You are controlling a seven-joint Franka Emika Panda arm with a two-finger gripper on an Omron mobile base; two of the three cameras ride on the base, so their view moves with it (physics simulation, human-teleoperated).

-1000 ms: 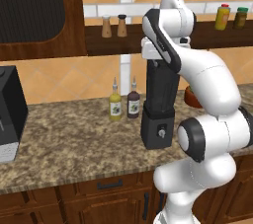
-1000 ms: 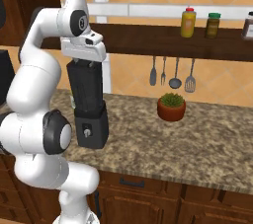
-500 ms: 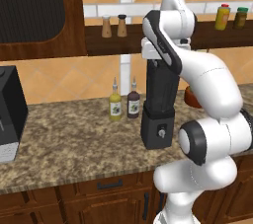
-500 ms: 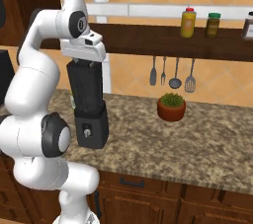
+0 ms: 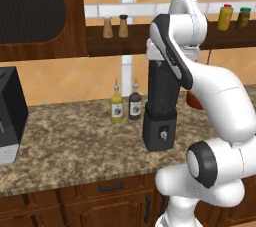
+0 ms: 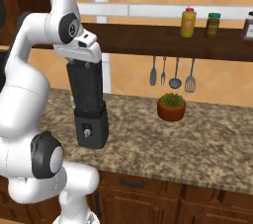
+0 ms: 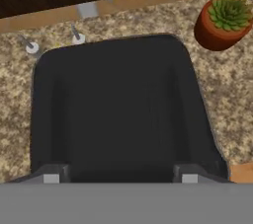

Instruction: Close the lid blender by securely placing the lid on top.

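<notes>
The blender (image 5: 160, 108) stood on the granite counter (image 5: 75, 151), base knob facing front; its black lid (image 7: 118, 104) sat squarely over the jar mouth, taking up the center of the hand view. The gripper (image 7: 117, 177) hung directly above the lid, just at the jar top. Its fingertips (image 7: 51, 174) sat far apart at 7 and 5 o'clock, nothing between them but the lid surface below. A potted succulent (image 7: 225, 20) sat at 2 o'clock of the blender in the hand view. Two sauce bottles (image 5: 125, 102) stood just at 9 o'clock of the blender in the left base view. Ladles and spatulas (image 6: 172, 72) hung under the shelf.
</notes>
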